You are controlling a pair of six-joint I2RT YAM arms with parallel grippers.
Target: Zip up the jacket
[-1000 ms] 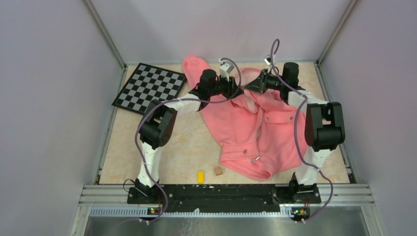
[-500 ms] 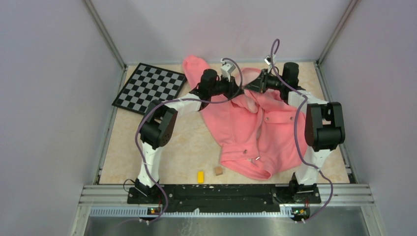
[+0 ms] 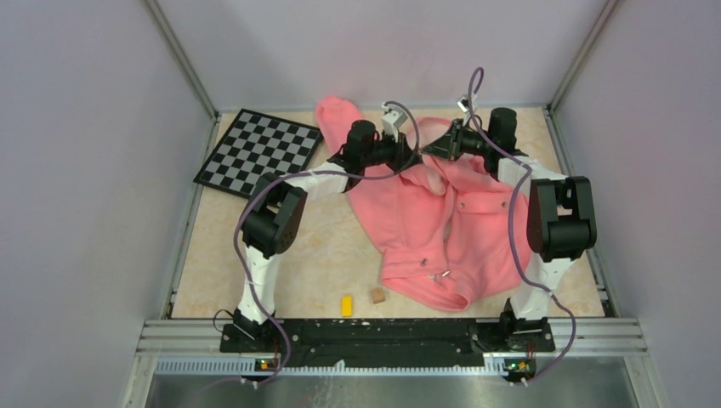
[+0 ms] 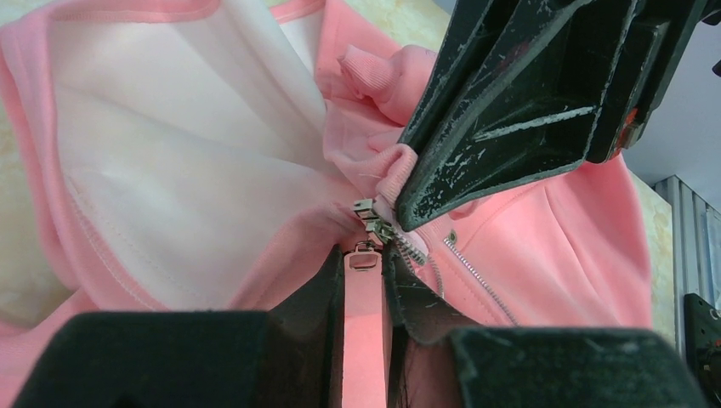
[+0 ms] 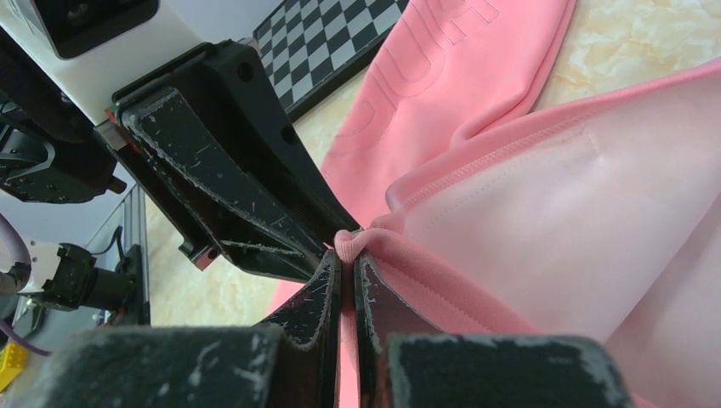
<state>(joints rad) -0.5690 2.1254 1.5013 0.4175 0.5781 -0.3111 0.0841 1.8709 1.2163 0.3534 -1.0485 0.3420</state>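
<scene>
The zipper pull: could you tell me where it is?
In the left wrist view, the zipper pull sits centre frame between the left gripper's fingertips, just below the right gripper pinching the jacket.

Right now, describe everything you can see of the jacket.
The jacket is salmon-pink fleece with a paler lining. It lies crumpled on the table, between the two arms. The front lies open near the ribbed hem, lining exposed, and the metal zipper has its slider right at that hem. The left gripper pinches the zipper pull. The right gripper clamps the hem beside it.
</scene>
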